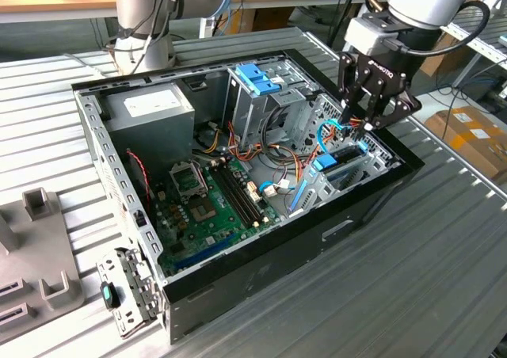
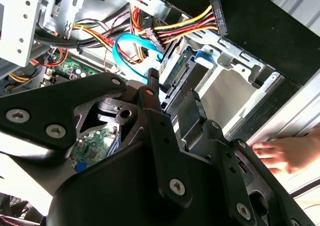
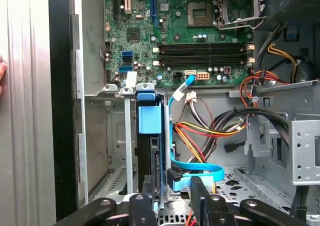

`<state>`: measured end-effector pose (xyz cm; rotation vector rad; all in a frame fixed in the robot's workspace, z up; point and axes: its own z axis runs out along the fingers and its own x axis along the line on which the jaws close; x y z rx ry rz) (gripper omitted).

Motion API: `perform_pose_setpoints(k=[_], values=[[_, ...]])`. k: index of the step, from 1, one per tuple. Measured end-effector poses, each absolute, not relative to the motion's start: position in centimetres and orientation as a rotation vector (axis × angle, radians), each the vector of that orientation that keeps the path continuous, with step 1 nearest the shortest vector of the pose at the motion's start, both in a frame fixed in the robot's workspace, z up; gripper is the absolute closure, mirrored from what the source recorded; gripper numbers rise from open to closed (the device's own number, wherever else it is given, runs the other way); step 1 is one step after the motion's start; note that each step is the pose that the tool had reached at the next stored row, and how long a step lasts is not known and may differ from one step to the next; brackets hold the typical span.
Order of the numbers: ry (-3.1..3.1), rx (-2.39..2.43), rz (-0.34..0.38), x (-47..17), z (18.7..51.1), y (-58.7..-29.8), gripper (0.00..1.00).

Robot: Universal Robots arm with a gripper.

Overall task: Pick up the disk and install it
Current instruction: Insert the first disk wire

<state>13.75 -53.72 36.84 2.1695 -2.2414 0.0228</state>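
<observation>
The disk (image 3: 150,136) stands on edge in a slot of the metal drive bay (image 3: 107,136) at the case's corner, its blue frame tab facing up. In the exterior view the disk (image 1: 327,164) sits low in the bay on the exterior view's right, with my gripper (image 1: 360,124) just above it. My gripper (image 3: 175,198) is open. One finger (image 3: 150,193) is over the disk's top edge and the other is off to its side above a blue data cable (image 3: 197,168). The second wrist view has a fingertip (image 2: 152,78) close to the disk's connector end (image 2: 177,73).
The open computer case (image 1: 348,215) holds a grey power-supply box (image 1: 150,108), a tall cage with a blue top (image 1: 257,81), the motherboard (image 1: 206,207) and loose cable bundles (image 3: 210,131). A person's hand (image 2: 285,153) is over the ribbed metal table, away from the case. A grey fixture (image 1: 32,247) lies on the exterior view's left.
</observation>
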Motion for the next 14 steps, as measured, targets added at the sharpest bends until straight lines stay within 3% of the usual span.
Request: perform_pose_setpoints(k=[14], values=[[-2.251, 2.181, -0.001, 13.31, 36.7, -54.43, 0.58]])
